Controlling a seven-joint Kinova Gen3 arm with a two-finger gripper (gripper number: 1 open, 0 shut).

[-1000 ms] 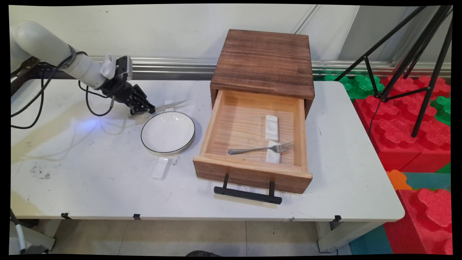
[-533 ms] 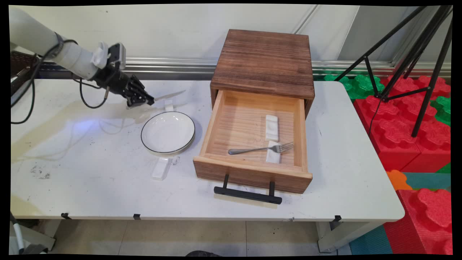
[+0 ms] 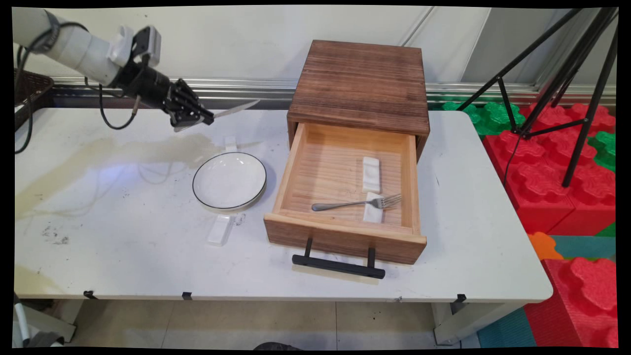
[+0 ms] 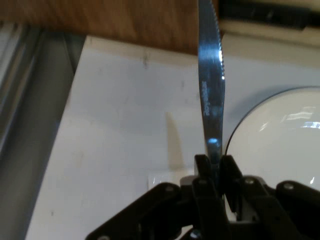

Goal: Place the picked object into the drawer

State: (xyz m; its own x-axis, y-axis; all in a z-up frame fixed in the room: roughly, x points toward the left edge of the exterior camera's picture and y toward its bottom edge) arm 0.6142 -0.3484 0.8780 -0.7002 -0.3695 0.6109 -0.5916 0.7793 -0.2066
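Steel is all that sticks out past the fingertips: a silver table knife with a serrated blade [image 3: 236,109], which I see pinched by its handle end between the black two-finger gripper [image 3: 203,118]. In the hand view the knife [image 4: 210,80] runs straight on from the gripper [image 4: 214,167], its edge toothed on one side, its tip out past the picture's top, and the fingers pressed together on it with no gap showing.

My worry is the hold. I judge it a narrow pinch on a thin, smooth piece of metal, so the blade could pivot or slide out if the arm swings or jolts. A drop from here would land it on the white table [image 3: 123,236] or on the white round plate with a dark rim [image 3: 229,180], which lies near and slightly right of the gripper, well below it. The blade points right toward the dark-topped wooden cabinet [image 3: 362,81], so a sweep that way at this height could strike the wood.

A small white block [image 3: 230,143] lies on the table between gripper and plate; another white block [image 3: 220,230] lies just on the near side of the plate. The cabinet's light wooden drawer [image 3: 345,236] stands open, holding a silver fork [image 3: 356,202] and two white blocks.
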